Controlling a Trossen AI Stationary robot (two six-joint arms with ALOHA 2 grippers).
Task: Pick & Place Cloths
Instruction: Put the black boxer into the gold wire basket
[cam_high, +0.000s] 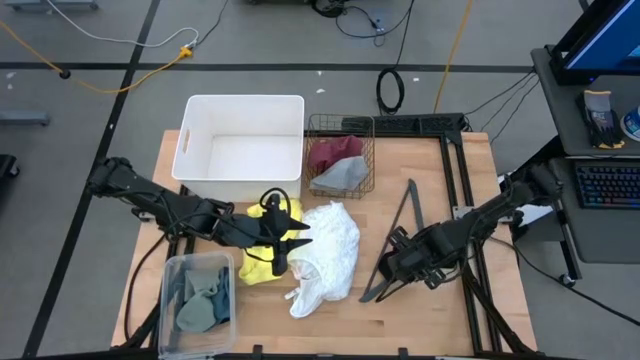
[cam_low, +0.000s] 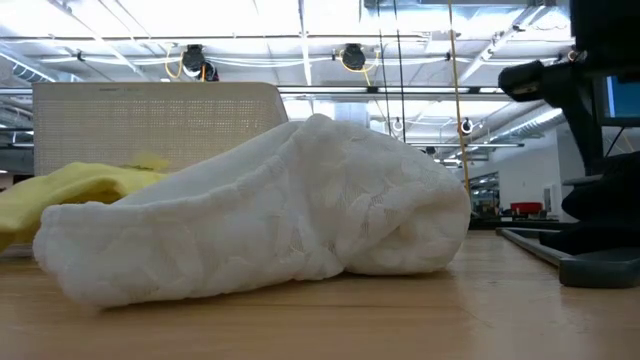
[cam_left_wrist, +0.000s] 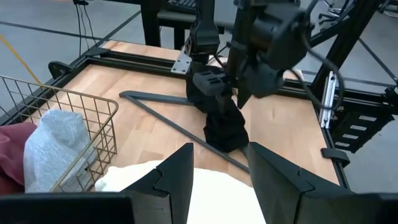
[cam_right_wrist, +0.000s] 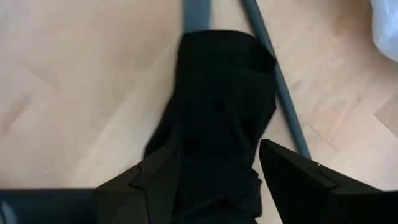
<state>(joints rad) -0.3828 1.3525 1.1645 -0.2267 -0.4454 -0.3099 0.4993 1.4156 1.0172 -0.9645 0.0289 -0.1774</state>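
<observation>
A white cloth (cam_high: 328, 255) (cam_low: 270, 210) lies crumpled mid-table, and a yellow cloth (cam_high: 260, 265) (cam_low: 70, 190) lies against its left side. My left gripper (cam_high: 295, 243) (cam_left_wrist: 221, 180) is open over the seam between the two; it does not touch them. My right gripper (cam_high: 398, 265) (cam_right_wrist: 217, 180) is open over a black cloth (cam_left_wrist: 225, 127) at the table's right. The cloth sits over a thin black angled bar (cam_high: 405, 225). My right gripper reaches for the black cloth's bunched upper part (cam_right_wrist: 214, 168) with its two fingers, coming from above and slanting down. The cloth lies in a bundle below the fingers. Its lower end (cam_left_wrist: 227, 142) rests on the table and across the angled bar.
A white bin (cam_high: 245, 105) stands at the far left. Beside it a wire basket (cam_high: 340, 125) holds a maroon and a grey cloth. A clear tub (cam_high: 172, 300) at the near left holds teal and sage cloths. Bare wood lies along the near edge (cam_high: 430, 320).
</observation>
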